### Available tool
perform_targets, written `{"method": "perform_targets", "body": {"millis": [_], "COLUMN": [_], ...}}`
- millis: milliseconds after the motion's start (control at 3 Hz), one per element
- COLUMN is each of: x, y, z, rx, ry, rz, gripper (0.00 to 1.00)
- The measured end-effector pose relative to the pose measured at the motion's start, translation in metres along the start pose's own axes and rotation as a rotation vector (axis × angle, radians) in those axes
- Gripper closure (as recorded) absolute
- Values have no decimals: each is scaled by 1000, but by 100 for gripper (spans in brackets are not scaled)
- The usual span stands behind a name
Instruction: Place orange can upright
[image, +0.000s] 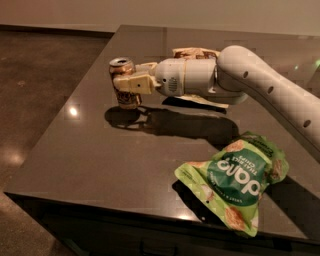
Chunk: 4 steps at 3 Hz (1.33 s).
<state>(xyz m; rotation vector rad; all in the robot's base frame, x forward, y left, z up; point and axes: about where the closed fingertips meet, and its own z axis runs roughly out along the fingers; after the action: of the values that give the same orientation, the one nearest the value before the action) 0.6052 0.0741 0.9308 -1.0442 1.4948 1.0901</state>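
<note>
1. A dark, glossy table (95, 165) stands on a brown floor.
2. Toward its far left, the orange can (121, 66) is upright, silver top up.
3. The gripper (126, 85) clasps the can's middle from the right, fingers closed on it.
4. The white arm (260, 85) reaches in level from the right, over a tan bag (192, 52).
5. A green snack bag (235, 182) lies near right.
</note>
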Motion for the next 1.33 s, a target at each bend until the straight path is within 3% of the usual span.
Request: {"method": "perform_targets", "body": {"millis": [333, 667, 1333], "x": [4, 13, 15], "y": [1, 1, 3], "z": [5, 9, 13], "rx": [-4, 9, 9], "ry": [-7, -27, -34], "rz": [-1, -22, -31], "gripper": [100, 69, 20]}}
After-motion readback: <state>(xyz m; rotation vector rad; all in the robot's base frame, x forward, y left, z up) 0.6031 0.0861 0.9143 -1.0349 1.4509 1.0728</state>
